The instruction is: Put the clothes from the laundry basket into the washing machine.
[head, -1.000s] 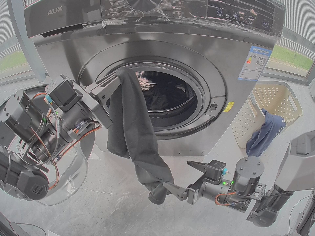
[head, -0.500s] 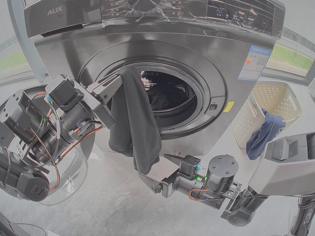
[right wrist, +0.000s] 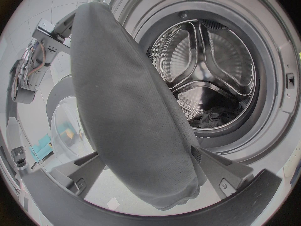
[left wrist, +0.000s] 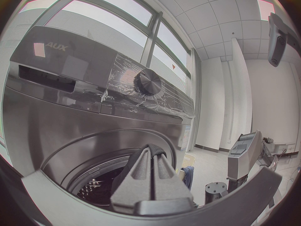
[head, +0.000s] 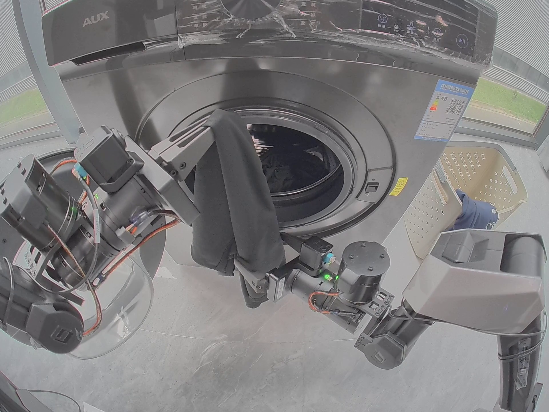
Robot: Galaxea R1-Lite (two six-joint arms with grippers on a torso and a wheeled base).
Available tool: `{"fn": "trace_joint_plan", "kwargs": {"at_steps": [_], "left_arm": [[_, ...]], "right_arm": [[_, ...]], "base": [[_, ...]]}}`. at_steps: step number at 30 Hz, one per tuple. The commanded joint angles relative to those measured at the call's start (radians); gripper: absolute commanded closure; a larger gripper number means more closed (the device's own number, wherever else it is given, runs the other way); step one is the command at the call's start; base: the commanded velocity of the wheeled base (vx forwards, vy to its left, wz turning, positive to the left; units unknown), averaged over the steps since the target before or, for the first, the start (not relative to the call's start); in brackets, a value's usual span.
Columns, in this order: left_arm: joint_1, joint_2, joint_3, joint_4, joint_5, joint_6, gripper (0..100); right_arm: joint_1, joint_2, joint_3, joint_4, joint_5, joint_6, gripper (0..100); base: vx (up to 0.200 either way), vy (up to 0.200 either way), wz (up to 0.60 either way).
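Observation:
A dark grey garment (head: 234,201) hangs in front of the washing machine's round opening (head: 320,144). My left gripper (head: 207,128) is shut on its top edge, level with the upper left rim of the opening. In the left wrist view the gripper (left wrist: 152,149) pinches dark cloth at its tips. My right gripper (head: 260,256) is open at the garment's lower end, with the cloth (right wrist: 131,110) hanging between its spread fingers (right wrist: 216,165). Dark clothes (right wrist: 216,116) lie at the bottom of the drum. A blue garment (head: 474,216) hangs over the cream laundry basket's rim (head: 492,167) on the right.
The machine's glass door (head: 120,298) stands swung open at the lower left, behind my left arm. The basket stands by the machine's right side. Grey floor (head: 229,361) lies bare below both arms.
My right gripper has moved toward the machine and to the left, from the garment's hanging tail to just below the opening. The garment's lower end is now bunched up higher. The left arm has barely moved.

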Motion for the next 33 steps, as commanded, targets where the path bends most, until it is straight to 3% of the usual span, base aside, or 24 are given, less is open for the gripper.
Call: {"fn": "trace_joint_plan", "kwargs": {"at_steps": [1,10,23,28,33], "left_arm": [[0.001,-0.005,-0.001,0.000,0.000,0.000,100],[-0.001,-0.005,0.000,0.000,0.000,0.000,100],[-0.025,-0.005,-0.003,0.000,0.018,0.000,100],[-0.042,-0.005,-0.004,0.000,0.023,-0.001,100],[-0.039,-0.006,-0.004,0.000,0.023,-0.001,100]], "right_arm": [[0.007,0.043,-0.027,-0.001,0.006,-0.001,0],[0.020,0.097,-0.121,0.004,0.027,-0.002,0],[0.046,0.203,-0.308,0.036,0.015,-0.002,0],[0.041,0.259,-0.434,0.054,-0.060,0.007,0],[0.034,0.275,-0.472,0.062,-0.077,0.016,0]], "base": [[0.000,0.000,0.00],[0.000,0.000,0.00],[0.000,0.000,0.00],[0.000,0.000,0.00],[0.000,0.000,0.00]]}}
